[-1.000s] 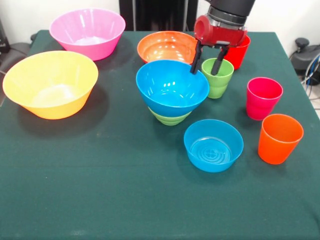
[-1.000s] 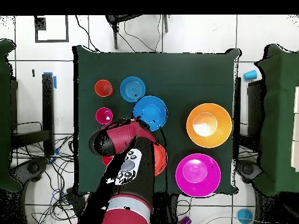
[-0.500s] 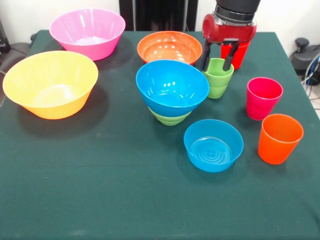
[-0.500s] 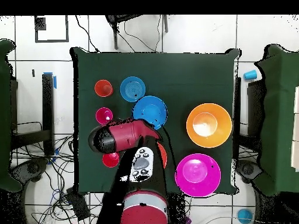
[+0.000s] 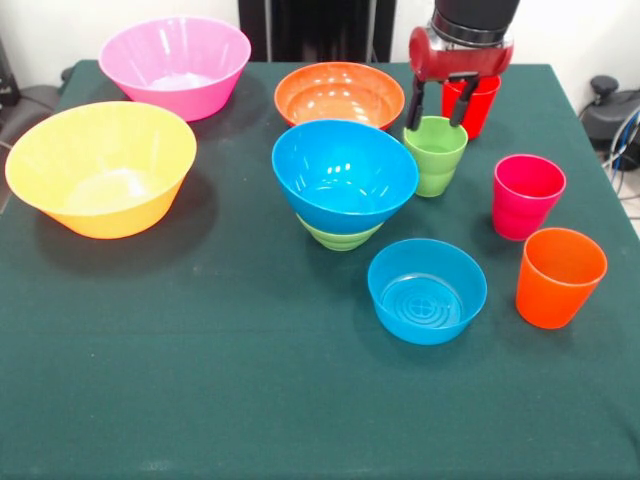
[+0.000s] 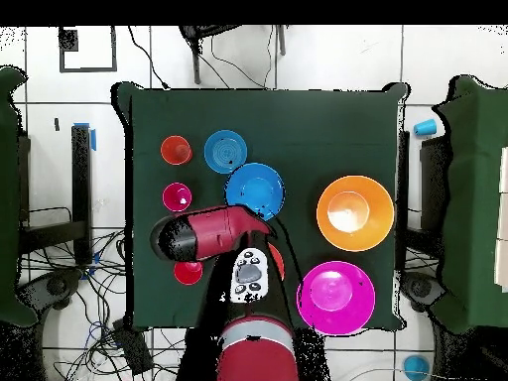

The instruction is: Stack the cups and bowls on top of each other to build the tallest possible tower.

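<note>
My gripper (image 5: 438,120) is open, its fingertips on either side of the far rim of the light green cup (image 5: 435,156), which stands upright on the table. Just behind it is the red cup (image 5: 478,106). The magenta cup (image 5: 527,195) and orange cup (image 5: 560,277) stand to the right. The wide blue bowl (image 5: 343,175) rests on the small green bowl (image 5: 340,236). The small translucent blue bowl (image 5: 427,291) sits in front. In the overhead view the red arm (image 6: 203,234) hides the green cup and the gripper.
The orange-red bowl (image 5: 338,94) lies close to the left of the gripper. The big pink bowl (image 5: 175,64) and big yellow-orange bowl (image 5: 100,166) stand at the left. The green cloth's right edge (image 5: 600,190) runs near the cups.
The gripper shifted right from the blue bowl's side, centred over the green cup and stayed at about the same height. The cups and bowls stayed where they were.
</note>
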